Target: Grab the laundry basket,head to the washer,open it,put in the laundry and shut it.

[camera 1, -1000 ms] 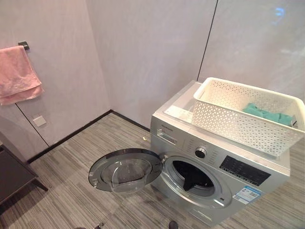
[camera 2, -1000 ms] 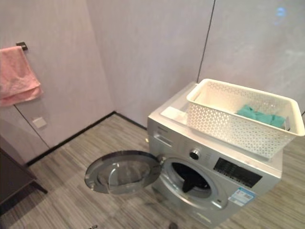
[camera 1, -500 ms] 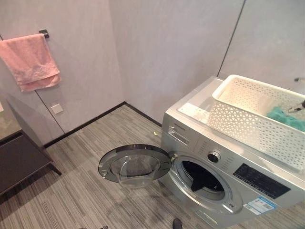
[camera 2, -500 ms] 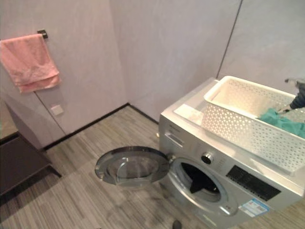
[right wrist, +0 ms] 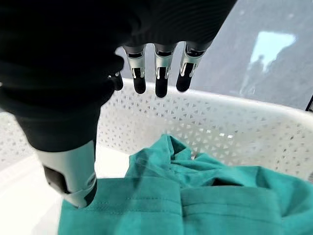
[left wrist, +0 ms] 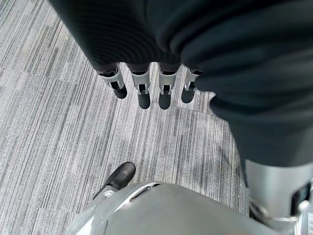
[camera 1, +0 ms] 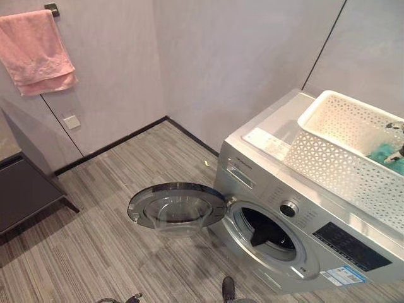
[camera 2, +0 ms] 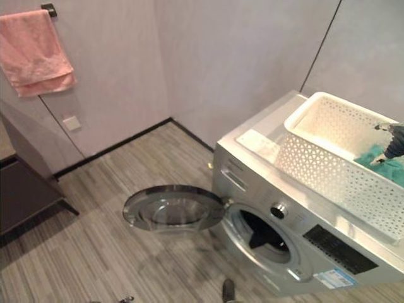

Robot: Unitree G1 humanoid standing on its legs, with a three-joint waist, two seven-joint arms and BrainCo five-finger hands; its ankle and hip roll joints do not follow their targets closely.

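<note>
While the washer (camera 1: 297, 214) stands with its round door (camera 1: 177, 207) swung wide open and lying nearly flat over the striped floor (camera 1: 95, 240), something dark lies in the lower part of its drum (camera 1: 268, 232). On top of the washer sits the white perforated laundry basket (camera 1: 341, 161), and inside the basket, toward the end farthest from the washer door, lies the crumpled teal laundry (right wrist: 195, 196). The right hand (right wrist: 68, 93) hangs inside the basket just above the teal cloth, its fingers (right wrist: 161, 81) straight and spread, gripping nothing, while its thumb reaches down to the edge of the fabric. The left hand (left wrist: 171, 39) hangs low over the floor in front of the washer, fingers loosely extended and empty. A pink towel (camera 1: 38, 50) hangs on the wall well away from the washer.
</note>
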